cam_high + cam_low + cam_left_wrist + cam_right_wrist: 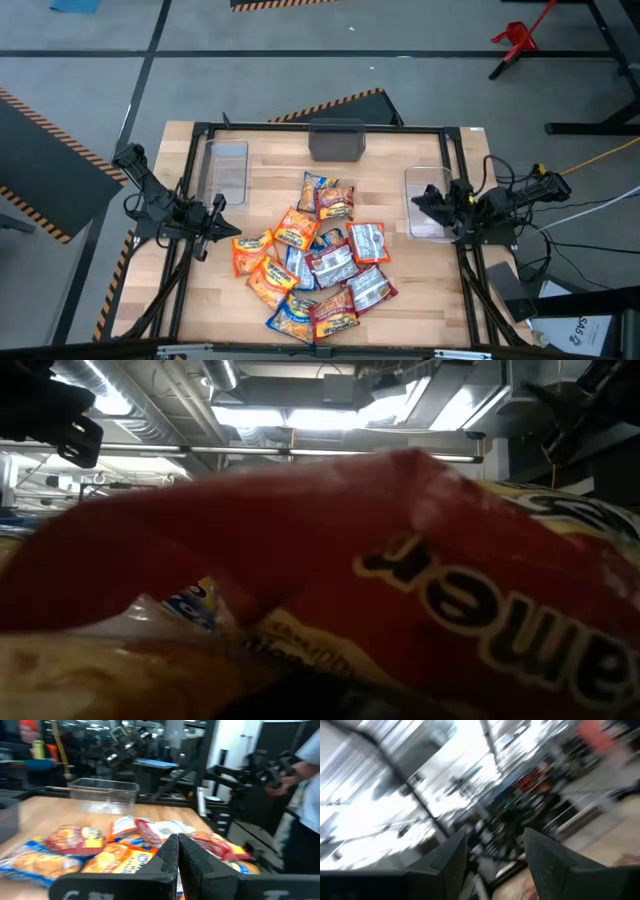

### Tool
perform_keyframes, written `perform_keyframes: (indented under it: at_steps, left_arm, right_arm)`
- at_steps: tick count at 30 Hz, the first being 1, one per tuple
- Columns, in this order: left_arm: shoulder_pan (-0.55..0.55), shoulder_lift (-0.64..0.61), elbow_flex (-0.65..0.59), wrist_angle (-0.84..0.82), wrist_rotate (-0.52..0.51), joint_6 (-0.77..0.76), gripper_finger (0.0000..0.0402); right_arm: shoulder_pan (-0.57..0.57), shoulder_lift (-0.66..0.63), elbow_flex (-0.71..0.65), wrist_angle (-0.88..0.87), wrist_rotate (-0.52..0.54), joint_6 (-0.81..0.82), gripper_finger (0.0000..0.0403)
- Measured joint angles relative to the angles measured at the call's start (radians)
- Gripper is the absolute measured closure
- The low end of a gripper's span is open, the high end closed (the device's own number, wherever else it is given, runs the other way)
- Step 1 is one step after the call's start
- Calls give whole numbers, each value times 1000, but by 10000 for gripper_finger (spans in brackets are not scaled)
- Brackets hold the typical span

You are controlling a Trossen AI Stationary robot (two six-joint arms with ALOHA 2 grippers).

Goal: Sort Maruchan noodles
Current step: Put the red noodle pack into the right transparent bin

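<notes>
The Maruchan noodles [320, 255] lie in a loose overlapping pile on the middle of the wooden table, packets in orange, red-and-silver and blue-and-yellow. The left wrist view shows the pile [115, 850] just beyond my left gripper [177, 847]. One red packet [400, 590] fills the low view. My left gripper [232, 232] is shut and hovers level at the pile's left, touching nothing. My right gripper [420, 200] is at the table's right over a clear bin, tipped upward; in its wrist view the fingers [495, 852] stand apart with nothing between them.
A clear bin [228, 168] stands at the far left of the table, a grey one [337, 140] at the far middle, and another clear one [428, 205] at the right under my right gripper. A black frame [300, 128] rims the table. A person [305, 775] stands beyond it.
</notes>
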Motion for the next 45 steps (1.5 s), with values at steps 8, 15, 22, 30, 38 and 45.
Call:
perform_keyframes:
  at_steps: [8,15,22,30,38,45]
  left_arm:
    - [0,0,-1,163,-10,-83,401]
    - [1,0,0,495,-176,-132,401]
    - [1,0,0,671,-267,-133,401]
    - [1,0,0,675,-240,-144,401]
    - [1,0,0,784,-197,-166,401]
    - [1,42,149,782,-39,-82,396]
  right_arm:
    - [0,0,0,143,284,10,219]
    - [0,29,82,188,350,-79,219]
    - [0,244,330,118,407,-348,219]
    - [0,537,605,-56,526,-528,219]
    - [0,751,765,-111,558,-628,219]
    - [0,855,857,-108,602,-630,219]
